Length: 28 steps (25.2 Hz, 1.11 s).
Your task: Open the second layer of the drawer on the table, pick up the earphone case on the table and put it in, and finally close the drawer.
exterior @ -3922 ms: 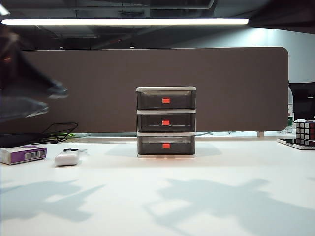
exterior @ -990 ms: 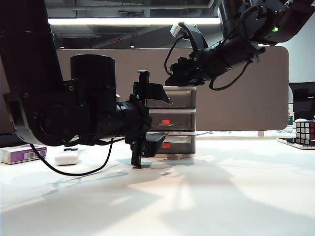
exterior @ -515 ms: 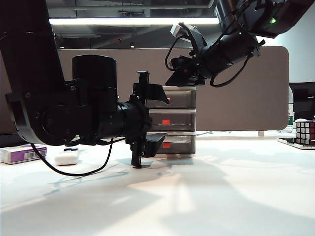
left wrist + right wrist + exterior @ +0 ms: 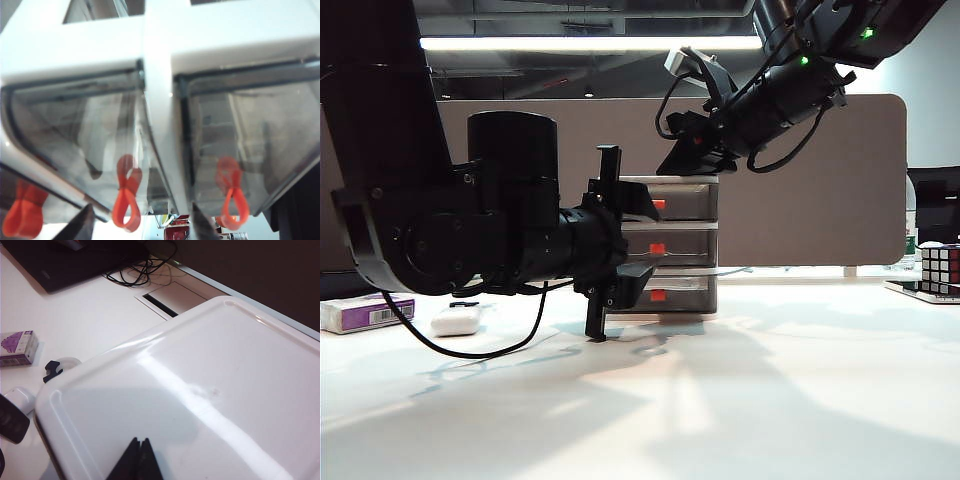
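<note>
The drawer (image 4: 680, 245) stands at mid-table, a white frame holding smoky grey drawers with orange-red handles. My left gripper (image 4: 645, 240) is turned on its side in front of it, open. In the left wrist view its fingertips (image 4: 82, 225) straddle the handle of the second layer (image 4: 126, 192) without touching it. My right gripper (image 4: 668, 168) is shut, its tips (image 4: 139, 452) just over the drawer's white top (image 4: 210, 390). The earphone case (image 4: 455, 320), a small glossy white pebble, lies on the table (image 4: 770, 400) at the left and also shows as the white case (image 4: 19, 396) beside the unit.
A purple-and-white box (image 4: 365, 312) lies at the far left, and a tiny black-and-clear item (image 4: 52, 369) sits by the case. A Rubik's cube (image 4: 940, 270) stands at the right edge. A brown partition (image 4: 820, 180) closes the back, with cables (image 4: 142, 272) behind.
The left gripper's jaws have narrowed around the middle handle, the lower finger coming up. The right gripper stays shut over the drawer's top, its wrist tilting slightly.
</note>
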Each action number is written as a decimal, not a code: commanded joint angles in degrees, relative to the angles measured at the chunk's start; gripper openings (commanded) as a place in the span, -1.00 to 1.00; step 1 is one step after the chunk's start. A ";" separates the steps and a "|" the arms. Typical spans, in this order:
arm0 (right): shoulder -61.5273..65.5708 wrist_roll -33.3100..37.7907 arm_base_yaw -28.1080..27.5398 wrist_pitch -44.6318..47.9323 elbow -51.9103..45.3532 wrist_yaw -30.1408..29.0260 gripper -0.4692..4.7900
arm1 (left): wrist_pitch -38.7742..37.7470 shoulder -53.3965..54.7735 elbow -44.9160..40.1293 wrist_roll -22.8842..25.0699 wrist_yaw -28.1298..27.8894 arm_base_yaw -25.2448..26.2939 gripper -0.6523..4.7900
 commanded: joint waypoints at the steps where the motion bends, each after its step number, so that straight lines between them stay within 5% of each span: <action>1: 0.44 0.44 0.00 -3.13 -0.35 0.11 -0.83 | -2.23 0.09 0.20 0.22 -0.46 0.04 0.12; 13: 0.44 1.03 -0.02 -3.19 -0.35 0.72 -0.83 | -3.89 0.20 1.73 -0.22 -1.14 0.04 0.11; 18: 0.44 1.05 -0.02 -3.17 -0.35 0.83 -0.83 | -3.89 0.20 1.73 -0.11 -1.22 0.04 -0.38; 28: 0.44 1.07 -0.02 -3.19 -0.35 1.22 -0.83 | -4.37 0.20 1.70 0.07 -1.16 0.04 -0.61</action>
